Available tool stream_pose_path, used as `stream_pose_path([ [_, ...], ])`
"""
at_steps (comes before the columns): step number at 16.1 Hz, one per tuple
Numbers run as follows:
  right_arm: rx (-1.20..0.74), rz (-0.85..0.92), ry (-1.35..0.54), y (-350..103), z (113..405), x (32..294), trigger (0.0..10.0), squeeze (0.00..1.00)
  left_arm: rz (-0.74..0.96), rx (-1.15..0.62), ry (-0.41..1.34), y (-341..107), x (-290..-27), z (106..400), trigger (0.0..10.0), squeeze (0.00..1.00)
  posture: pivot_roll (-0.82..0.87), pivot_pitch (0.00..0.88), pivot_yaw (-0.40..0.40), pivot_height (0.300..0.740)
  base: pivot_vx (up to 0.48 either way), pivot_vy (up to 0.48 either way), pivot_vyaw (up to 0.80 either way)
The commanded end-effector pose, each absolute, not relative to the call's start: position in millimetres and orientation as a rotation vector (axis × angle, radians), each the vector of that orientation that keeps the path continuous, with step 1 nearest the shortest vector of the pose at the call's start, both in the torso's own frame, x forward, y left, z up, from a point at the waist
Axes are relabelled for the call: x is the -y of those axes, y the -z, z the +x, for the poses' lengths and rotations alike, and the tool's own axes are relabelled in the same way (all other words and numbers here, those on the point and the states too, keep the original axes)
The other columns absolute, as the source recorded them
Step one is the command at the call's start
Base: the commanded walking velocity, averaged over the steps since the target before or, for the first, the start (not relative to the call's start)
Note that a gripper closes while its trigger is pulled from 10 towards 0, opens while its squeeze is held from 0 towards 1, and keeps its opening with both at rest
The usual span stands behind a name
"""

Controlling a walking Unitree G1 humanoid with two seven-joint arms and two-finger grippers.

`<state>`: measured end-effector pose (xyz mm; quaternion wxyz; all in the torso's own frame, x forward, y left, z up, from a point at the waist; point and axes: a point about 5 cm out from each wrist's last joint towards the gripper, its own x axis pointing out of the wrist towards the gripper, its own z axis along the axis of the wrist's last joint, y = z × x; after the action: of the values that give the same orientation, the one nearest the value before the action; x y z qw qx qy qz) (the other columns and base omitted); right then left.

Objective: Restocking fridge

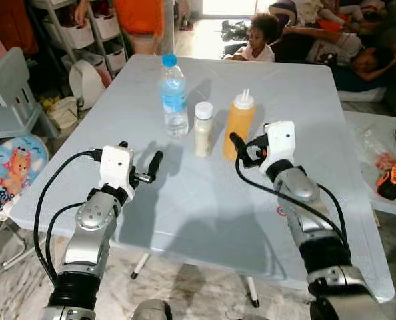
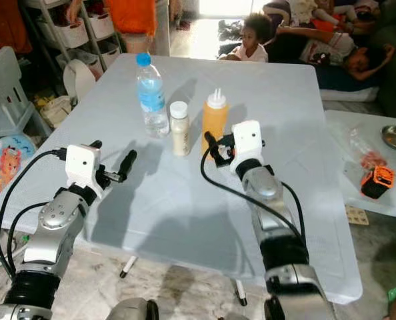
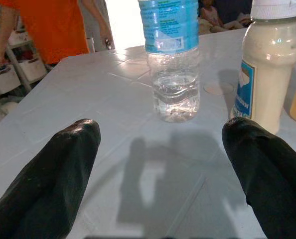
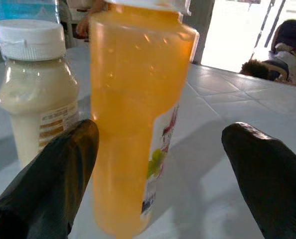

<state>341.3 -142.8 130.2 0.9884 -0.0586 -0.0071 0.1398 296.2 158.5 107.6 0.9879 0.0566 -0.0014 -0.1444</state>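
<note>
While both arms hover low over the pale table (image 1: 185, 220), I see three containers standing upright in a row near its middle: a water bottle (image 1: 174, 97) with a blue cap on the left, a small white-capped jar (image 1: 203, 129) of cream-coloured stuff in the centre, and an orange squeeze bottle (image 1: 239, 125) on the right. My right gripper (image 1: 244, 148) sits just beside the orange bottle on its near right side, fingers spread wide and holding nothing; in its wrist view the bottle stands between the two black fingers (image 4: 48, 184), top cut off, and I cannot tell whether either finger touches it. My left gripper (image 1: 145, 170) is nearer and to the left, well short of the water bottle, also spread and empty. Beyond the far edge, people sit on the floor and someone in orange stands, head out of view. An orange-black object (image 1: 393, 182) lies on a side surface at right, too small to identify.
</note>
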Motion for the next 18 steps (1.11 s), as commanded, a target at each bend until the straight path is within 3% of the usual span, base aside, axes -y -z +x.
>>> stream_pose_path([
  [1, 0.046, -0.140, -0.290, -138, 346, 142, 10.0, 0.00, 0.132, 0.006, 0.289, -110, -161, 295, 10.0, 0.00, 0.07, 0.000, 0.049, 0.740, 0.000, 0.000, 0.00],
  [18, 0.109, -0.182, -0.405, -158, 380, 130, 10.0, 0.00, 0.147, -0.020, 0.295, -111, -164, 294, 10.0, 0.00, 0.09, 0.000, 0.063, 0.740, 0.000, 0.000, 0.00],
])
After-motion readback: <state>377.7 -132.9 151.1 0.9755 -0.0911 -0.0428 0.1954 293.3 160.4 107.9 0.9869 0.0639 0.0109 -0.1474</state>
